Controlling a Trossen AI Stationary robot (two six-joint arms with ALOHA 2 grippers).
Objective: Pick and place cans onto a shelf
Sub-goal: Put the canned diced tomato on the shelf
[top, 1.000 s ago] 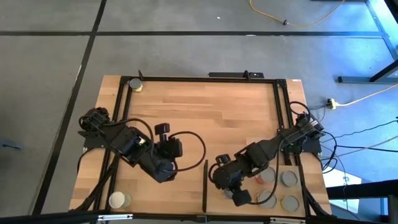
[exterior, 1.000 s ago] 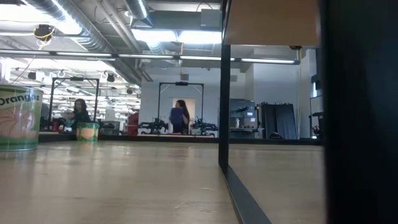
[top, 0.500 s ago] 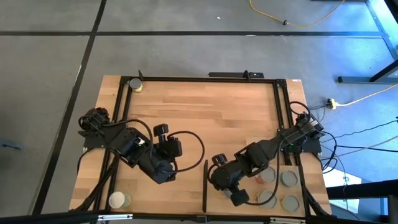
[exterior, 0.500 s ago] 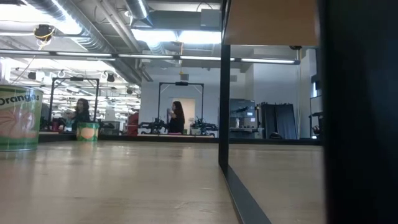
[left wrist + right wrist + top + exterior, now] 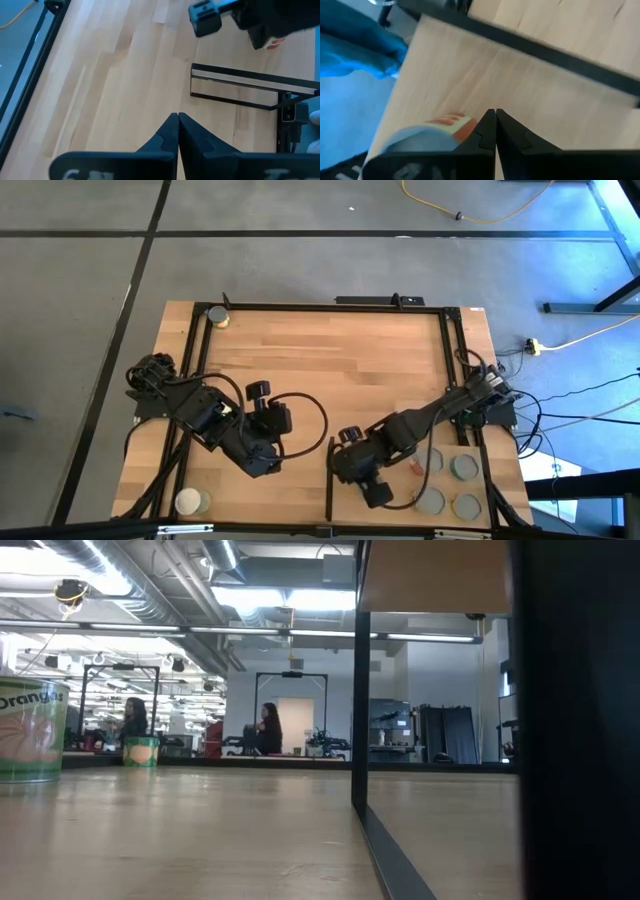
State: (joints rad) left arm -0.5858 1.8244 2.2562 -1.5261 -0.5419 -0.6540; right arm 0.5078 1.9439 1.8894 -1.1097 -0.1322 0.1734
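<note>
Four cans sit on the shelf; two wait at the surface's edges; both grippers clenched empty.

Green-and-cream can at the table's edge, low view, lettering partly cut off, reading "oranges"

Both arms are black, built of blocky jointed segments, with black cables looping off them (thicker bundles at the bases). Each end effector has two tapered, matte-black fingers.
</note>
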